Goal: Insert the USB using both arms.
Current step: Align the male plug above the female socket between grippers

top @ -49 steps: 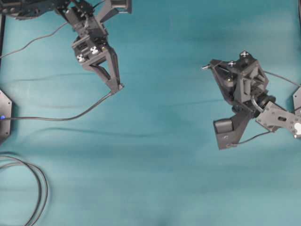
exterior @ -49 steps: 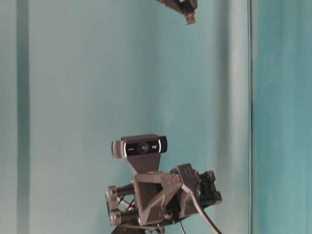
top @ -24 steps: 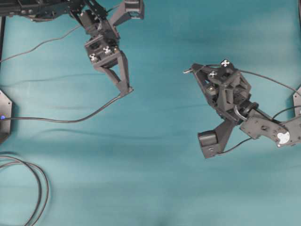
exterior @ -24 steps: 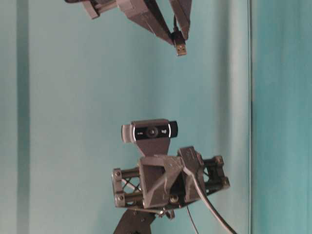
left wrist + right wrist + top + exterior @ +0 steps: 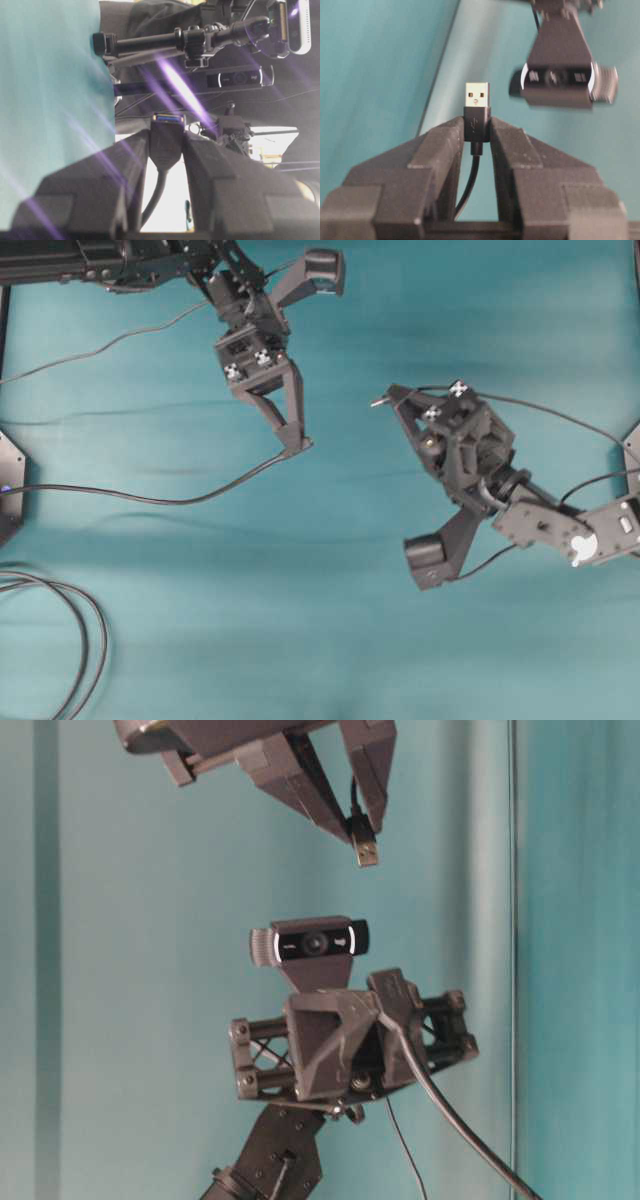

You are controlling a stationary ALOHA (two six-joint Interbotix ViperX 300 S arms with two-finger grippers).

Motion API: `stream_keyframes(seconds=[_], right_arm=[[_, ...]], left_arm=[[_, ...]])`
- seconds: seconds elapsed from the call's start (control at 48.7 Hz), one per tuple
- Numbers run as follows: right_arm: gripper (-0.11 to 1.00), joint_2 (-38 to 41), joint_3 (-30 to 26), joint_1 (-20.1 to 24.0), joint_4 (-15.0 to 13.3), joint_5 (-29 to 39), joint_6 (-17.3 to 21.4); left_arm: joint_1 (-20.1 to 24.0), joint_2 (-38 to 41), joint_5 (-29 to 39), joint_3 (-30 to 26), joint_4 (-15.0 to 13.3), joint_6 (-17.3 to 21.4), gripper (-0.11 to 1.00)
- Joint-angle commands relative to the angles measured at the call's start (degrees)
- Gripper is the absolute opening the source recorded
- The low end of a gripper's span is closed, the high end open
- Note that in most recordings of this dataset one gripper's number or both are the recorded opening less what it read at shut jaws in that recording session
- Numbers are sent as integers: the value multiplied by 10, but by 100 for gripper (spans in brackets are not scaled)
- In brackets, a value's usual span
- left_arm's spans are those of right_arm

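Plainly, the right gripper [image 5: 477, 131] is clamped narrow on the dark body of the USB [image 5: 477, 97], so that the silver tip stands clear of the fingertips [image 5: 447, 131] and points forward; the plug is gripped low, presumably to leave the metal end free to enter a port. Its thin cable [image 5: 468, 182] is seen running back between the fingers. In the overhead view the same plug [image 5: 379, 400] is carried at the upper left end of the right gripper [image 5: 393, 398], aimed toward the left arm.

The left gripper [image 5: 165, 145] is likewise closed narrow on the socket end [image 5: 166, 136] of the other thin cable, with the blue-lined mouth left exposed beyond the fingers [image 5: 200, 150], a hold that appears meant to present the opening. From overhead, the left gripper [image 5: 298, 445] is seen pointing down and to the right, its cable [image 5: 150, 498] trailing across the teal cloth [image 5: 300, 640] toward the left edge.

Plug and socket are held well apart, above the cloth, roughly facing one another; insertion is judged not yet begun, and alignment of the two ends remains to be made. A thicker looped cable [image 5: 85, 630] lies unused at lower left.
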Motion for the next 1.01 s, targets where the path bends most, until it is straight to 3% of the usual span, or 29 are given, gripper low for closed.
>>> stream_keyframes(seconds=[0.0, 0.164, 0.37, 0.986], right_arm=[[20, 4, -23, 4, -5, 2, 3], [20, 14, -34, 7, -9, -2, 3], [20, 19, -37, 7, -55, -1, 6], [20, 33, -47, 19, -59, -13, 17]], left_arm=[[-4, -6, 7, -17, -11, -10, 27], [-8, 0, 11, -18, -31, -11, 27], [-15, 6, 8, -21, -33, -11, 27], [-14, 6, -2, -27, -32, -13, 27]])
